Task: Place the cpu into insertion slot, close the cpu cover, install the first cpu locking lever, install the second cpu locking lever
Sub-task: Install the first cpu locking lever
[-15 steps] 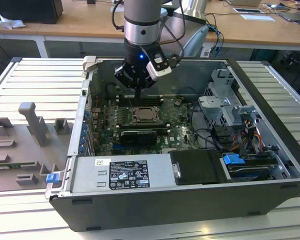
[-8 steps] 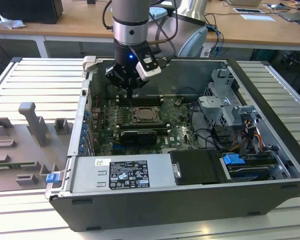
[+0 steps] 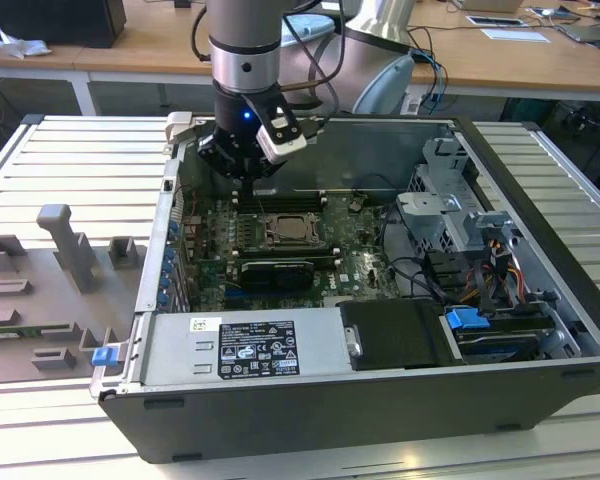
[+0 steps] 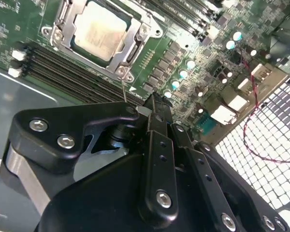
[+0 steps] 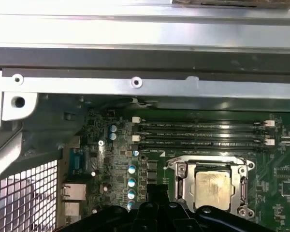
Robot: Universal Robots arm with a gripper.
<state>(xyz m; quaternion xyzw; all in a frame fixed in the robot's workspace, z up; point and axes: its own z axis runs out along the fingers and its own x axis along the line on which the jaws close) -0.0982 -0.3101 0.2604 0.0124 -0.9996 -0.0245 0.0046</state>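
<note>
Exterior view: bright, even overhead light. Ribbed metal table pale, lightly washed. Computer case interior dimmer, darkest beneath the arm.
Second wrist view: glare whitens the cpu. Perforated case wall blown out by backlight. Gripper near-black, pinpoint highlights on its screws.
First wrist view: bright reflective band along the case rail. Motherboard in shade.

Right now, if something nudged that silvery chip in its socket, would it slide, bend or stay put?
The cpu looks flat and metal-faced, so probably stiff, not floppy. The cpu cover frames its edges, so a sideways nudge likely would not shift it. Its smooth face may be slippery to grip.
</note>
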